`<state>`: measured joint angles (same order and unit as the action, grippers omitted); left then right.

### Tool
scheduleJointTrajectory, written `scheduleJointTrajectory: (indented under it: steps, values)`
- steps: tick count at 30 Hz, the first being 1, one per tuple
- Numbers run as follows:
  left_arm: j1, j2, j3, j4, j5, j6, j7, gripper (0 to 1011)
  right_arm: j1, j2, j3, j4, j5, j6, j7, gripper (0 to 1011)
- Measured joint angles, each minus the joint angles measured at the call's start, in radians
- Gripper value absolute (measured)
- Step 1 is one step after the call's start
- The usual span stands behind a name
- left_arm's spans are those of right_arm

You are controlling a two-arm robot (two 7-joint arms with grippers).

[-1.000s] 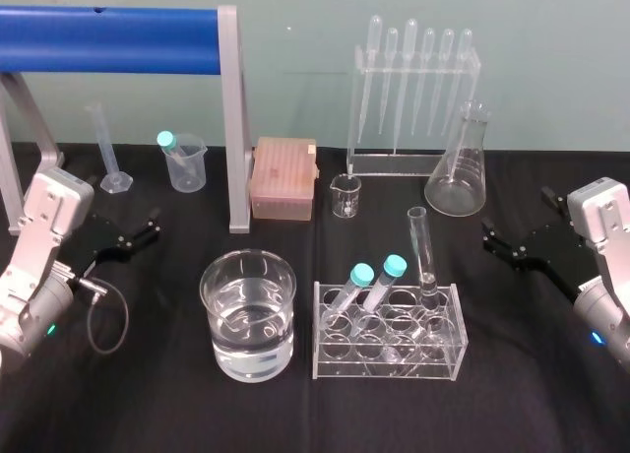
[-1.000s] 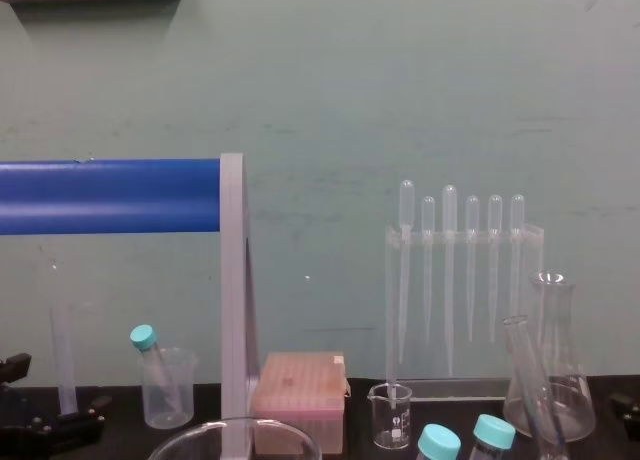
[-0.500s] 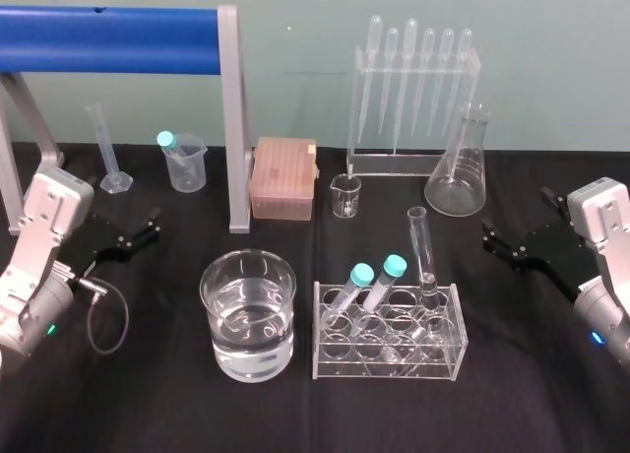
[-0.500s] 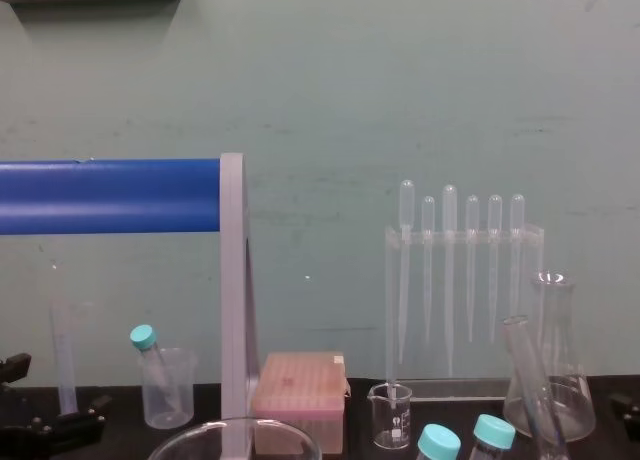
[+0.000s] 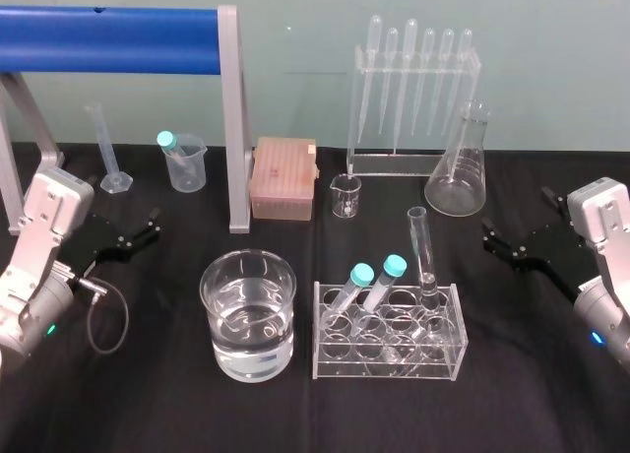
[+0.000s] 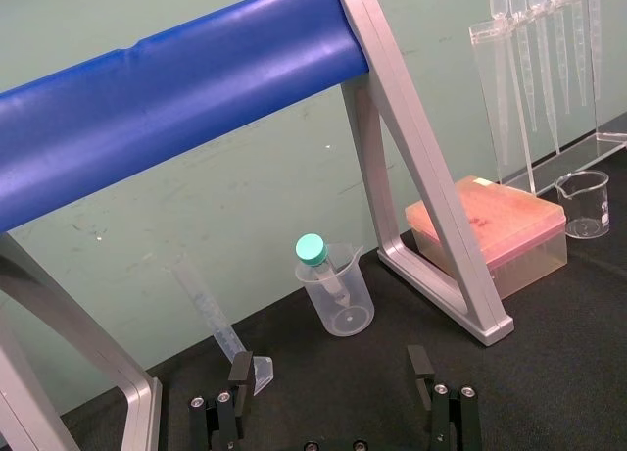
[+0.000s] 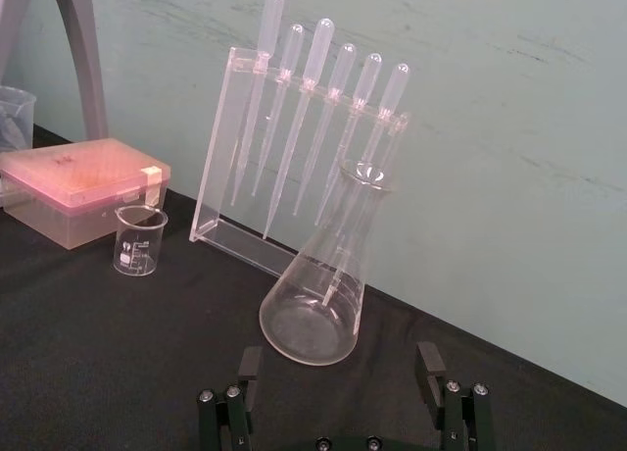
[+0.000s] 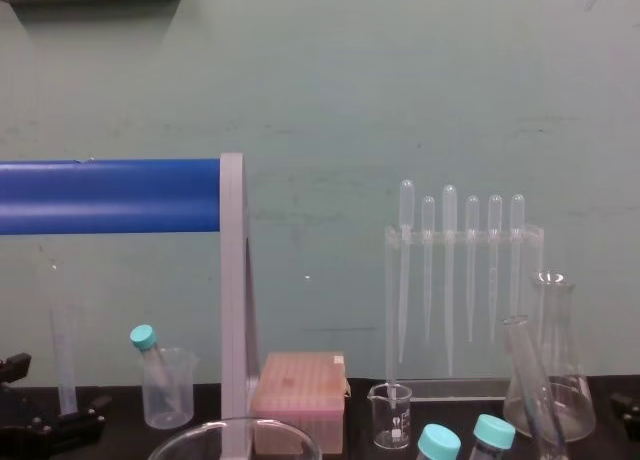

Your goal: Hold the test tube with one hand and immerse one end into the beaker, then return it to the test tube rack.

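Observation:
The test tube, a slim clear glass tube without a cap, stands tilted in the clear test tube rack at the table's centre right; its top shows in the chest view. Two teal-capped tubes lean in the same rack. The beaker, wide and holding water, stands just left of the rack. My left gripper rests open at the far left, nothing between its fingers. My right gripper is open at the far right, well away from the rack, its fingers empty.
Behind stand a pipette stand, a conical flask, a small spouted beaker, a pink tip box, a plastic cup with a teal-capped tube and a graduated cylinder. A blue bar on a grey frame spans the back left.

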<state>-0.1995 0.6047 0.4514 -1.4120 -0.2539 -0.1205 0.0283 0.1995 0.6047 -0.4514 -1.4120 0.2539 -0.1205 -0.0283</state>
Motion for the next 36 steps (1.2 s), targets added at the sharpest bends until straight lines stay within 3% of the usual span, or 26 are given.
scheduleJointTrajectory:
  steps: [4,9,15,19,27,32,36]
  values:
    - [0.000,0.000,0.000,0.000,0.000,0.000,0.000,1000,0.000,0.000,0.000,0.000,0.000,0.000,0.000,1004]
    - [0.000,0.000,0.000,0.000,0.000,0.000,0.000,1000,-0.008,-0.008,0.043,-0.013,0.051,-0.002,0.031,1004]
    - [0.000,0.000,0.000,0.000,0.000,0.000,0.000,1000,-0.041,-0.001,0.151,-0.093,0.258,-0.034,0.186,1004]
    - [0.000,0.000,0.000,0.000,0.000,0.000,0.000,1000,-0.056,0.013,0.194,-0.147,0.362,-0.043,0.299,1004]
    - [0.000,0.000,0.000,0.000,0.000,0.000,0.000,1000,-0.077,0.048,0.232,-0.234,0.519,-0.029,0.542,1004]
    - [0.000,0.000,0.000,0.000,0.000,0.000,0.000,1000,-0.078,0.060,0.227,-0.248,0.534,-0.016,0.619,1004]
    - [0.000,0.000,0.000,0.000,0.000,0.000,0.000,1000,-0.070,0.079,0.199,-0.248,0.526,0.005,0.682,1004]
